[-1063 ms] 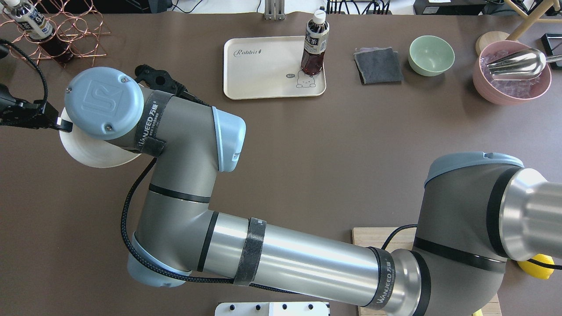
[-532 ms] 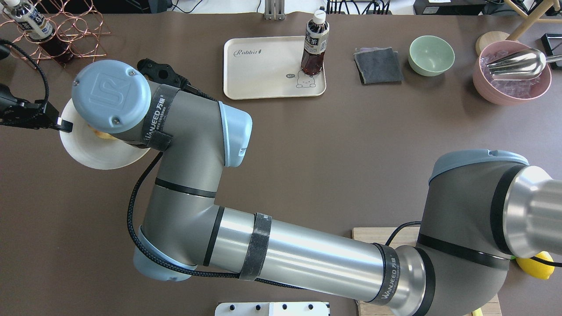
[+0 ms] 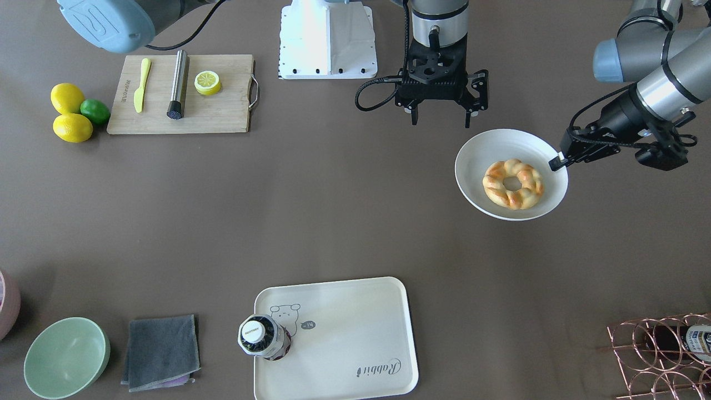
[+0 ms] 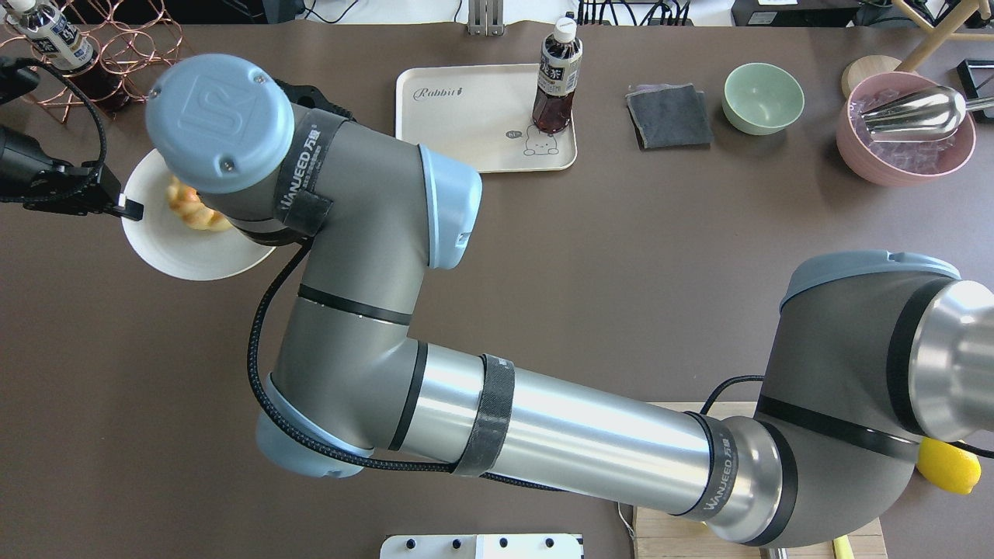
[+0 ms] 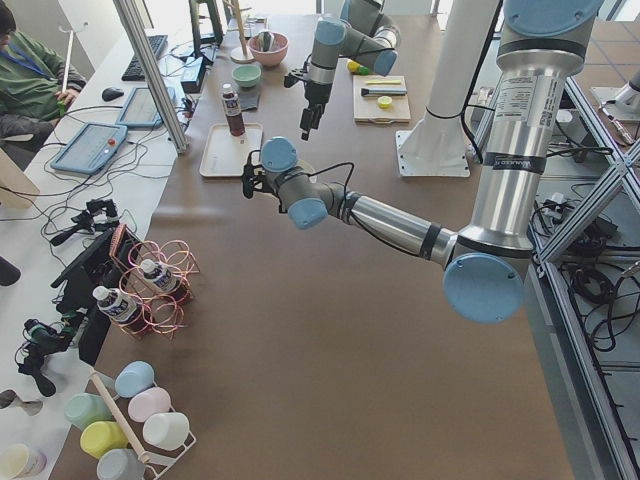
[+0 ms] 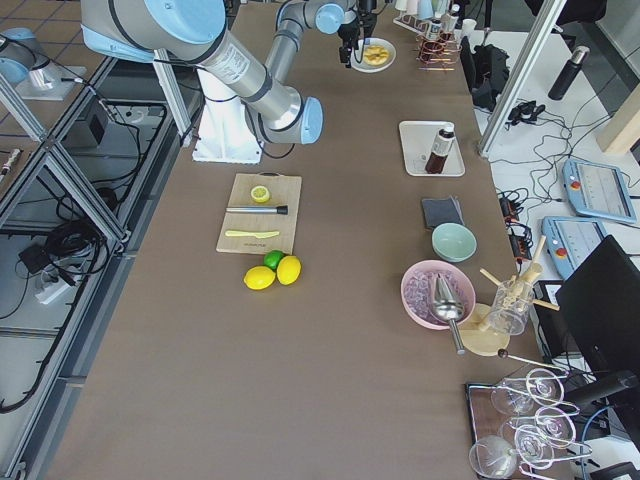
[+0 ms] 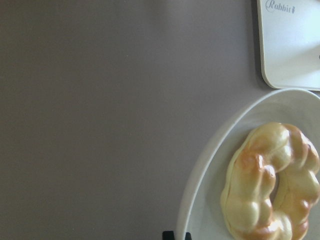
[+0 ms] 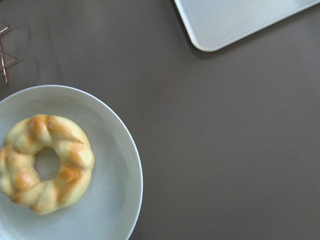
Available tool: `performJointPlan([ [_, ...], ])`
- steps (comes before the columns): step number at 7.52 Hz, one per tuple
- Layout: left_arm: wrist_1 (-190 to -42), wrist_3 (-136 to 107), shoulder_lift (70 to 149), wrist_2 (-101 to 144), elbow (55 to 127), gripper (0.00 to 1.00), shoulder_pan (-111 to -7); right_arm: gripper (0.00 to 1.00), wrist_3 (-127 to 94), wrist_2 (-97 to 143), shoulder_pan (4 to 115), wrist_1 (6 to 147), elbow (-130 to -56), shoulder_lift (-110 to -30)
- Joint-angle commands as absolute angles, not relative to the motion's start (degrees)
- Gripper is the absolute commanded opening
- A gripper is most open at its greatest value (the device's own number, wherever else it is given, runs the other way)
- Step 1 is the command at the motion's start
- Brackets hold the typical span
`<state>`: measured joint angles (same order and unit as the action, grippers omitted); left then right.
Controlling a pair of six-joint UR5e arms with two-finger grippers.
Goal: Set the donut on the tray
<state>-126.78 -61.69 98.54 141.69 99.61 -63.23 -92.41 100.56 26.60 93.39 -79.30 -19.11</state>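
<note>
The donut [image 3: 512, 184] flat near the middle of the round white plate [image 3: 477, 145], centre hole up, twisted crust whole. That plate toward the left end of the table [image 3: 333, 211], roughly midway between the robot's edge and the operators' edge; lifted clear of the table. On the plate's rim, at the side nearest the left end, the left gripper [image 3: 557, 161], pinched narrow on the lip and clear of the pastry. Just beside the rim on the robot's-edge side, the right gripper [image 3: 440, 119], spread wide, holding nothing. Against the operators' edge near mid-length, well apart from the plate, the tray [image 3: 344, 333], with a dark drink bottle [image 3: 258, 336] upright by its bear drawing.
</note>
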Motion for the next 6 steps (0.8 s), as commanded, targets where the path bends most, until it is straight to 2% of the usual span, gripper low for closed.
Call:
performJointPlan([
  [1,-126.39,-70.61,108.24,141.68,89.69,0.0,-63.81,1.0,-80.74,107.04,33.46,96.06,-86.53,-28.95],
  [4,-126.12,-90.02,120.46,138.98,78.61,0.0,-63.28,1.0,-63.25,114.23,41.28,95.8,-98.32,-45.56],
  [6,-126.65,-99.8,126.36,127.4,72.8,0.0,-59.0,1.0,-51.74,118.72,47.34,95.45,-101.5,-53.92],
])
